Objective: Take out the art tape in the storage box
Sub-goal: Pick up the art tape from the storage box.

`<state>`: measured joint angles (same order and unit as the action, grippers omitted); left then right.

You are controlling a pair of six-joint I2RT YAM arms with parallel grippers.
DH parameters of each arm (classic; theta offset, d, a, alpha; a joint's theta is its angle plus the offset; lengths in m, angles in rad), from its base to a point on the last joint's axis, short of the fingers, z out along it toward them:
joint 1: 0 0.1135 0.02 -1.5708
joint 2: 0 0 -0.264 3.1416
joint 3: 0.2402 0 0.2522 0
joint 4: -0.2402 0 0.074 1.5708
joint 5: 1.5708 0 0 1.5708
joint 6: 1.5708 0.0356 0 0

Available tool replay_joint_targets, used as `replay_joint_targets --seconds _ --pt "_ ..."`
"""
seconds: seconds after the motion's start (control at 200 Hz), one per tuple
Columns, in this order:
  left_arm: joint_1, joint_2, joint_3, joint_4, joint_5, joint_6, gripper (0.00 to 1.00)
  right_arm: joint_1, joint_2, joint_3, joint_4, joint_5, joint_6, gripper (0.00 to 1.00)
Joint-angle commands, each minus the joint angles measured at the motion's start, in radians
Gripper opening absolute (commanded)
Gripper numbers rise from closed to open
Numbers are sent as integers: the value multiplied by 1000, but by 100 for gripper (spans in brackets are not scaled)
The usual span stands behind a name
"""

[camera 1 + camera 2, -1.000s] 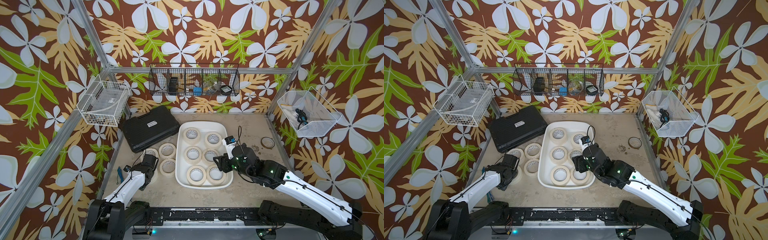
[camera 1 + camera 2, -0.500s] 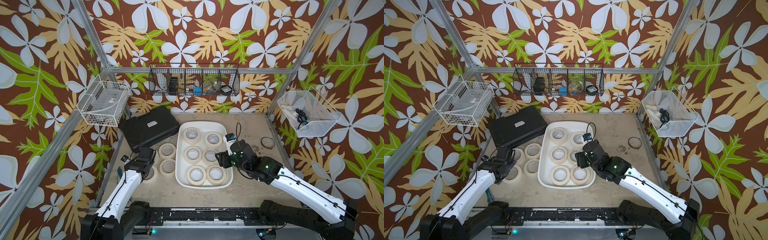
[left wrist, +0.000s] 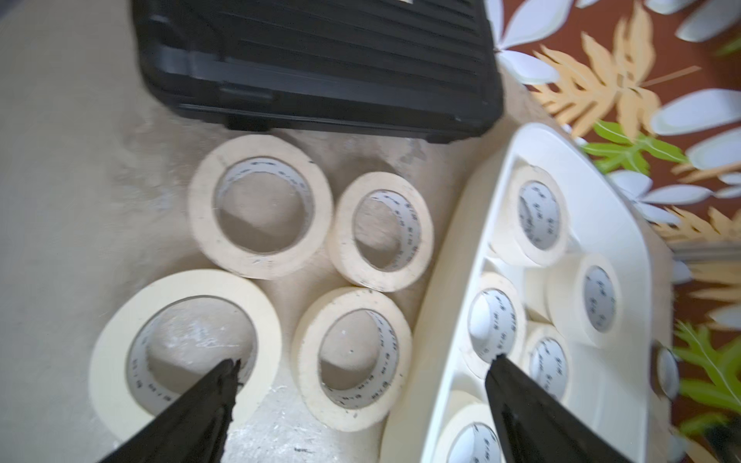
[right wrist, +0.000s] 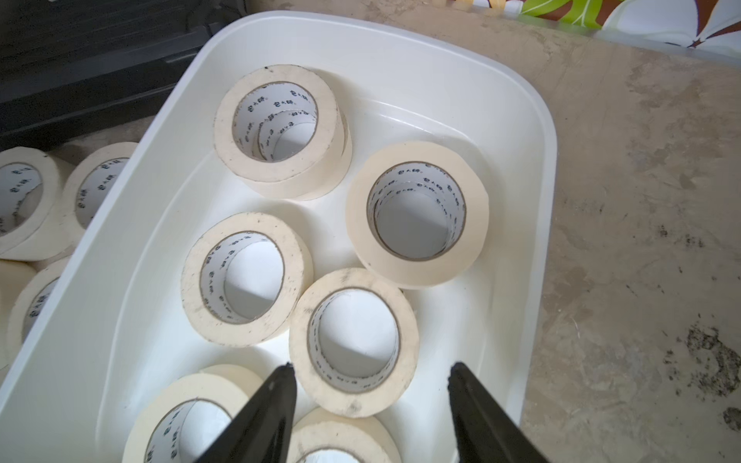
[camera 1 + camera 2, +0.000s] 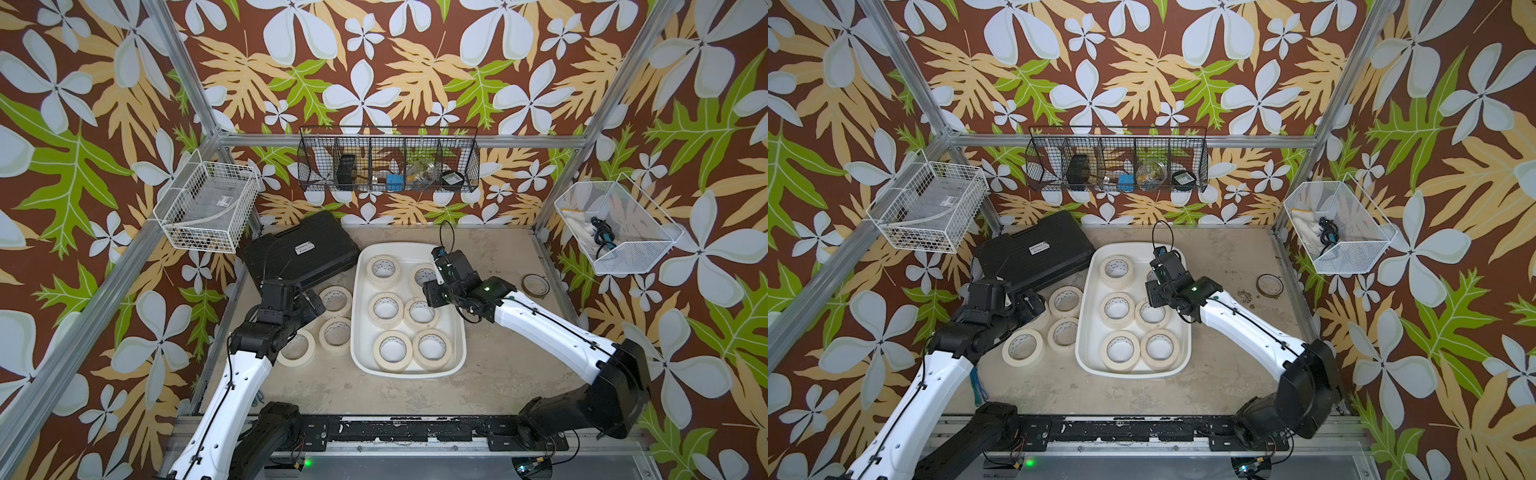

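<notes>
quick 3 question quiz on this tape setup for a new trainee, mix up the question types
1. Count: in the left wrist view, how many art tape rolls lie on the table outside the storage box?
2. True or false: the left pincer is shut on a roll.
3. The right pincer hovers over: A) the black hard case, B) the storage box, C) the thin brownish ring.
Key: 1. four; 2. false, it is open and holds nothing; 3. B.
</notes>
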<state>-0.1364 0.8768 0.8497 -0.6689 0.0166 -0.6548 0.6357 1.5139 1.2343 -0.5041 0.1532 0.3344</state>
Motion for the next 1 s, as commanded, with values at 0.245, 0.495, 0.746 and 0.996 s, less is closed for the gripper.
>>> replay_joint_targets --seconds 0.245,0.495,0.746,0.996 --pt "-158 2 17 62 204 82 100 -70 252 206 -96 21 -119 61" --pt "-230 -6 -7 84 203 59 98 -145 339 285 -91 -17 -154 62" --pt "-233 -25 -18 94 219 53 97 -203 437 350 -109 -72 -163 58" --pt "-233 -40 -38 112 257 37 95 -212 516 421 -155 -85 -173 51"
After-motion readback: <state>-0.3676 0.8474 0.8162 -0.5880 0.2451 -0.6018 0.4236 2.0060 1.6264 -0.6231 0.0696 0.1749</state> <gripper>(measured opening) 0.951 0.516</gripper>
